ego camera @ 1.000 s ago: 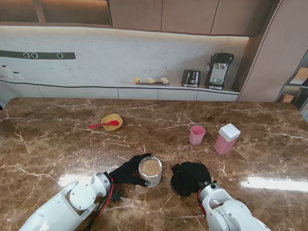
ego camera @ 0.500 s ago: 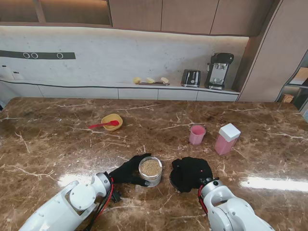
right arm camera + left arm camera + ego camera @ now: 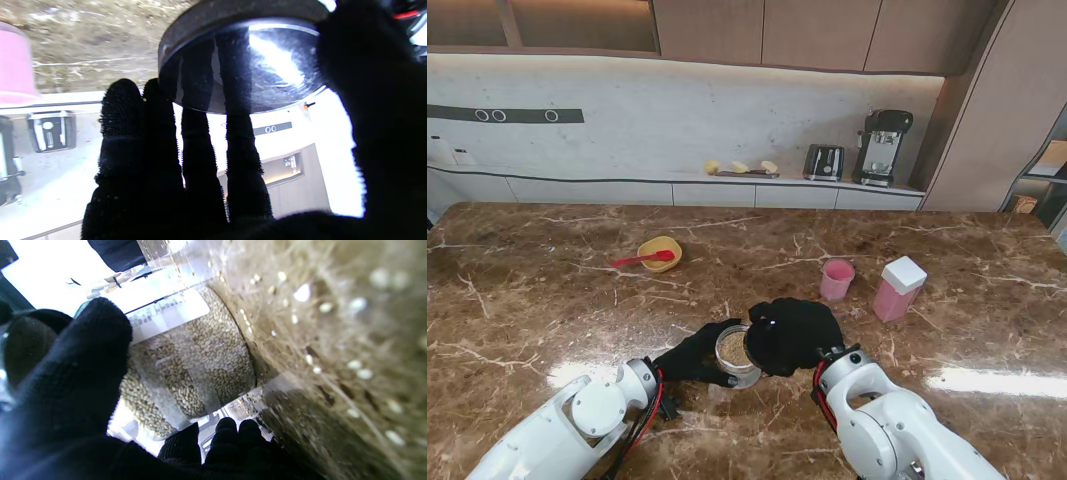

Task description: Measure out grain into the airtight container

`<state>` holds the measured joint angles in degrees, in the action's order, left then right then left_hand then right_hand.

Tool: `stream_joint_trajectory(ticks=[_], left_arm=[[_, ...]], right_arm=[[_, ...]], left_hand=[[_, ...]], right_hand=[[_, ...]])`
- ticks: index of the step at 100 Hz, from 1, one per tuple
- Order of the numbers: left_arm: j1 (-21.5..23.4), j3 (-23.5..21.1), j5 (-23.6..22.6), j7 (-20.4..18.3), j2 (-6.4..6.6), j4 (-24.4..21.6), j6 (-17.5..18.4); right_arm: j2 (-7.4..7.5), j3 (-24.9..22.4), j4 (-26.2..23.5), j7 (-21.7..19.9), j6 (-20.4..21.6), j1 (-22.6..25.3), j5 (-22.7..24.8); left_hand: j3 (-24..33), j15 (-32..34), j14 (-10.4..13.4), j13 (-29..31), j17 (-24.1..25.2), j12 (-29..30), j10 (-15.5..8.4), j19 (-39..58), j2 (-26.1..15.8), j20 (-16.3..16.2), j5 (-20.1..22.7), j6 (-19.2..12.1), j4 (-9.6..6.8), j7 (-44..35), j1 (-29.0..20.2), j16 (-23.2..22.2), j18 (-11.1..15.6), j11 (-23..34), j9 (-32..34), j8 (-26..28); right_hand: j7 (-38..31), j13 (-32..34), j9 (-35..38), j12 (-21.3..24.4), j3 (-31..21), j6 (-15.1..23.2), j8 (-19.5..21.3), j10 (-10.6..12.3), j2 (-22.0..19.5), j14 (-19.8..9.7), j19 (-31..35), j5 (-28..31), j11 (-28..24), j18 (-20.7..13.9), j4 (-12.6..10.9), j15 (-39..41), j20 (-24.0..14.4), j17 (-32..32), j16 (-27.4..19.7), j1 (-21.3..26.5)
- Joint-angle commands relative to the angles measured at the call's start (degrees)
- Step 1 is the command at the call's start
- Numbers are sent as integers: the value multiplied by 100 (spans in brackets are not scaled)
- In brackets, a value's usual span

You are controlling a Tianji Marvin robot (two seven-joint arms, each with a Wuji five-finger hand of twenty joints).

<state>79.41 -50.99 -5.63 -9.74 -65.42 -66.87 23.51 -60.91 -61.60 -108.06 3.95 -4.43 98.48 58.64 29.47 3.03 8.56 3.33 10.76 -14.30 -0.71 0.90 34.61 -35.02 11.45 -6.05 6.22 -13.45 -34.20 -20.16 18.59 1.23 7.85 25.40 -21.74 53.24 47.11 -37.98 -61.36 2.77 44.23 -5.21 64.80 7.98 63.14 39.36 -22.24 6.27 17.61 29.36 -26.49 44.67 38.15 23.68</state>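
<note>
A clear round container (image 3: 730,349) filled with tan grain stands on the marble table near me. My black-gloved left hand (image 3: 689,356) is open around its left side; the left wrist view shows the grain-filled wall (image 3: 196,353) between thumb and fingers (image 3: 76,373). My right hand (image 3: 793,333) hovers over the container's right half and hides part of its mouth. It holds a round lid (image 3: 247,63) with a dark rim and clear middle, pinched between thumb and fingers (image 3: 200,160).
A pink cup (image 3: 837,280) and a pink canister with a white cap (image 3: 898,288) stand farther off to the right. A yellow bowl with a red spoon (image 3: 660,253) sits at the far left. Toaster and coffee machine are on the back counter.
My right hand has lifted from the table right of the container and moved left, now over the container's mouth. The left hand and container have stayed put.
</note>
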Motion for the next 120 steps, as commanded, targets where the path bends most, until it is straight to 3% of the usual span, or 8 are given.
stream_joint_trajectory(ticks=[1, 53, 69, 75, 120], left_arm=[[150, 66, -26, -78, 54, 268, -143], [149, 70, 3, -64, 42, 284, -149], [161, 58, 3, -66, 44, 273, -160], [165, 53, -2, -65, 45, 269, -166], [167, 66, 1, -91, 53, 272, -157]], right_arm=[[-56, 127, 164, -112, 34, -200, -70], [-12, 966, 919, -554, 84, -1280, -211], [-10, 1092, 979, -593, 82, -1431, -198], [2, 1132, 969, -676, 65, -1480, -164], [46, 1427, 941, -1137, 7, -1836, -134]], left_hand=[[-239, -2, -1318, -125, -560, -70, -8, 954, -241, -607, -12, -103, -195, -492, -122, -94, -2530, -74, -121, -17], [-245, 23, -1319, -117, -554, -85, -4, 968, -247, -635, -13, -107, -201, -499, -130, -102, -2541, -67, -123, -12], [-244, 29, -1318, -110, -555, -93, -11, 975, -264, -646, -12, -112, -200, -501, -119, -104, -2543, -61, -118, -11], [-251, 37, -1315, -106, -551, -100, -10, 979, -273, -653, -12, -110, -200, -501, -111, -107, -2545, -58, -120, -11], [-218, 33, -1327, -114, -551, -120, -1, 963, -322, -653, 138, -149, -218, -657, -139, -98, -2548, -56, -121, 46]], right_hand=[[-938, 106, 308, -41, -1712, 388, 373, 959, -1143, -913, 53, 481, -503, -345, -1009, 192, 21, -114, 4, 1049], [-893, 40, 260, 38, -1700, 391, 358, 954, -1365, -908, 20, 456, -476, -332, -1125, 157, -2, -164, -64, 981], [-878, 7, 244, 60, -1689, 415, 355, 958, -1454, -924, 3, 440, -456, -334, -1209, 138, -8, -198, -124, 922], [-866, -33, 228, 79, -1652, 409, 351, 959, -1520, -929, -19, 439, -438, -336, -1339, 123, -19, -236, -240, 872], [-658, -274, 125, 283, -1488, 390, 214, 929, -1762, -893, -144, 390, -142, -375, -1366, -113, -60, -459, -486, 734]])
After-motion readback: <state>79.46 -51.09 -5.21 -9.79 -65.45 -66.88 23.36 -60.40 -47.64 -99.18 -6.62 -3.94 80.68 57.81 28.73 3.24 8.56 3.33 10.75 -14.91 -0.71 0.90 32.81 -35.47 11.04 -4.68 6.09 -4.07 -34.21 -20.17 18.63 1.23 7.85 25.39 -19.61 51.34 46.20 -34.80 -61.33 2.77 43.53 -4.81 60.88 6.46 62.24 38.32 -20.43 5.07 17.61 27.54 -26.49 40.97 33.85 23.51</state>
